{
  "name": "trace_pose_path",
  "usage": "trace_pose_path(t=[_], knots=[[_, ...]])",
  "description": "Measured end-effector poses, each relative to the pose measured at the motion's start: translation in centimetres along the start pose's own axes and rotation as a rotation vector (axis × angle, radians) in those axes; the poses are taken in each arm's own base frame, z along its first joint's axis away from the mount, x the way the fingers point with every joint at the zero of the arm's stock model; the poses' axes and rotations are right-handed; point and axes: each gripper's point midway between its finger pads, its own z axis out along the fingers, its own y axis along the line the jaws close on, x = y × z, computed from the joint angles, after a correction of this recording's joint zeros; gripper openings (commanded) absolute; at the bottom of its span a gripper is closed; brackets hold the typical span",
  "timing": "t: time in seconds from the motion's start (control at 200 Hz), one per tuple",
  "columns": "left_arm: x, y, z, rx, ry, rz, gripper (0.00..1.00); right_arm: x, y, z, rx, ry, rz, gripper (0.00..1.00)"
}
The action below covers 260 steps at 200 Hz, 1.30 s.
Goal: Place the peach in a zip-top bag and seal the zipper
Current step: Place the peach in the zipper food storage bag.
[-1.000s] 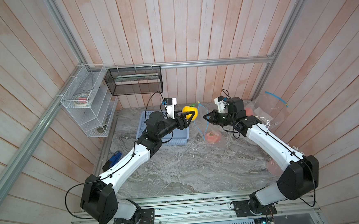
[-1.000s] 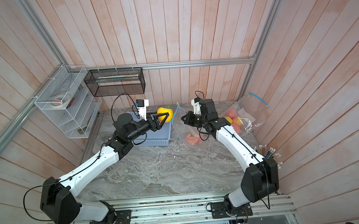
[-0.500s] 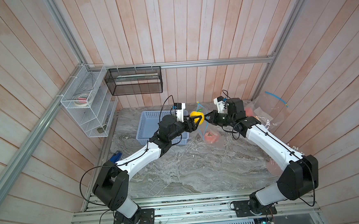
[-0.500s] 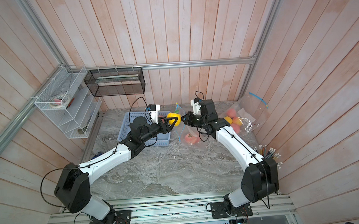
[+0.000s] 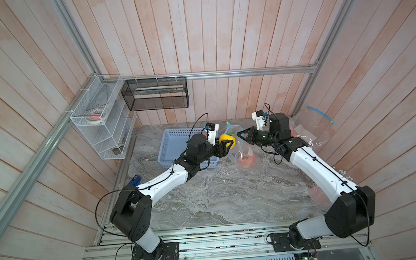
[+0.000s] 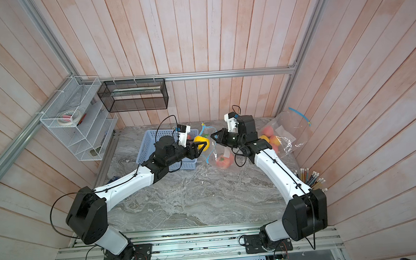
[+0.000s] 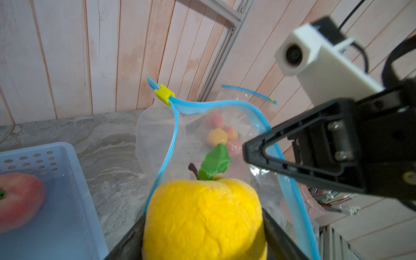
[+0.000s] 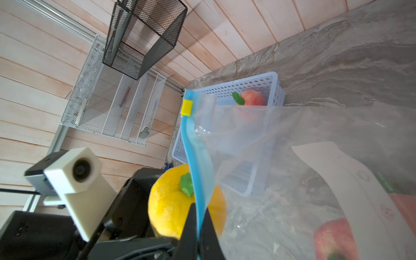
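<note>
Left claw clamping one yellow peach.
Right wrist view is showing right claw pinching the rim of one bag.

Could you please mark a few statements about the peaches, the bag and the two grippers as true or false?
1. The left gripper holds a yellow peach. True.
2. The right gripper is open and empty. False: its jaws are shut on the blue zipper edge of the zip-top bag.
3. The blue basket is empty. False: a pink peach lies in it.
4. A reddish peach lies inside the zip-top bag. True.
5. The bag's zipper is sealed. False: the mouth gapes open, with the yellow slider at one end.
</note>
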Motion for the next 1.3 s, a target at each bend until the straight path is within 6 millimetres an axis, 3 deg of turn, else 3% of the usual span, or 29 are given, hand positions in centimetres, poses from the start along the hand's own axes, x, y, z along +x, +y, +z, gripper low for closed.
trace_pose_path(t=[0.435,0.695,0.865,1.035,1.175,1.3], knots=[[-0.2,-0.6,0.8,0.024,0.066,0.095,0.64,0.8,0.2,0.3,-0.054,0.026,0.022,0.0],[0.7,-0.2,0.9,0.011,0.114,0.082,0.93,0.7,0.1,0.0,-0.072,0.022,0.037,0.0],[-0.1,-0.6,0.4,0.012,0.104,0.074,0.99,0.5,-0.3,-0.3,-0.069,0.012,0.041,0.0],[-3.4,-1.1,-1.9,0.013,0.026,0.064,1.0,0.4,-0.7,-0.5,-0.059,0.005,0.046,0.0],[-6.7,1.3,-5.5,-0.054,-0.081,0.031,1.0,0.0,-1.3,-1.0,-0.035,-0.012,0.042,0.0],[-7.4,6.0,-7.9,-0.182,-0.133,-0.031,1.0,-0.7,-1.9,-2.1,-0.005,-0.04,0.03,0.0]])
